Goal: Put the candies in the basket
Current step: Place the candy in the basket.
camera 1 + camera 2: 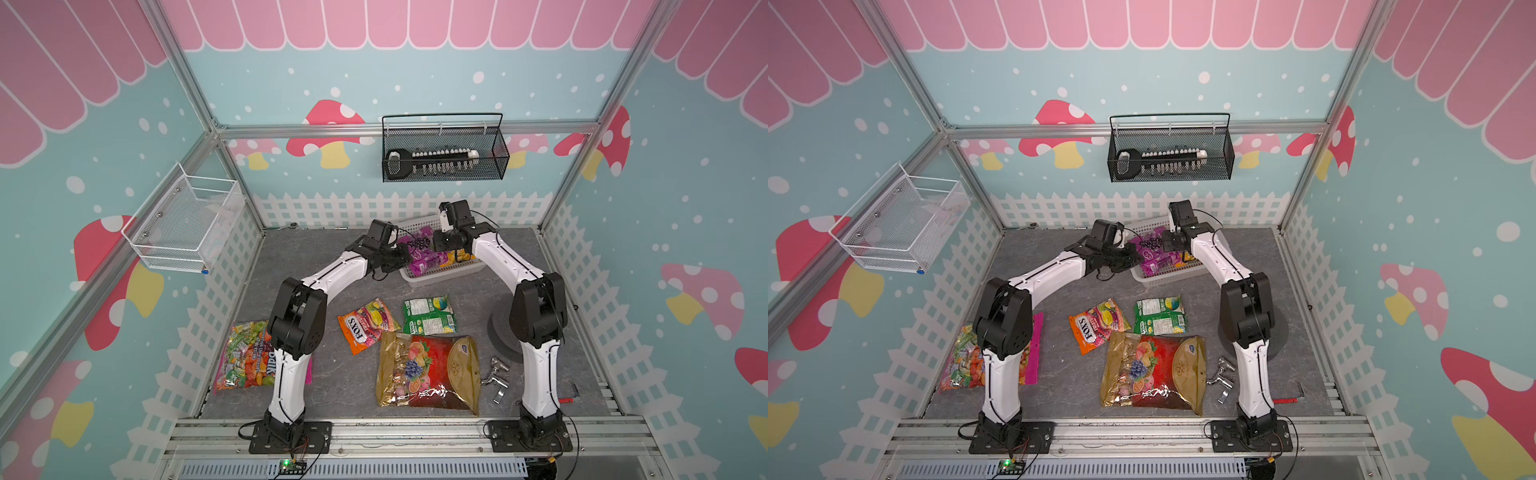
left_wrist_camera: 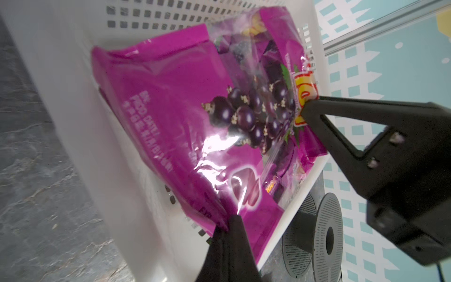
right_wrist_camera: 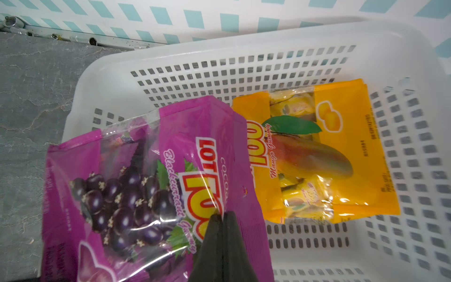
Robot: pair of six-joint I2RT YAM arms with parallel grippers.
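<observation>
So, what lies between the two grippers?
The purple bag: the left gripper and the right gripper are shut on its opposite edges, over the basket. The left wrist view shows it.

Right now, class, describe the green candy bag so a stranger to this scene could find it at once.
On the grey table, find the white basket at the back. Just nearer the camera, the green bag lies beside the orange FOX'S bag and behind the large red-gold bag. It is the only green one.
</observation>
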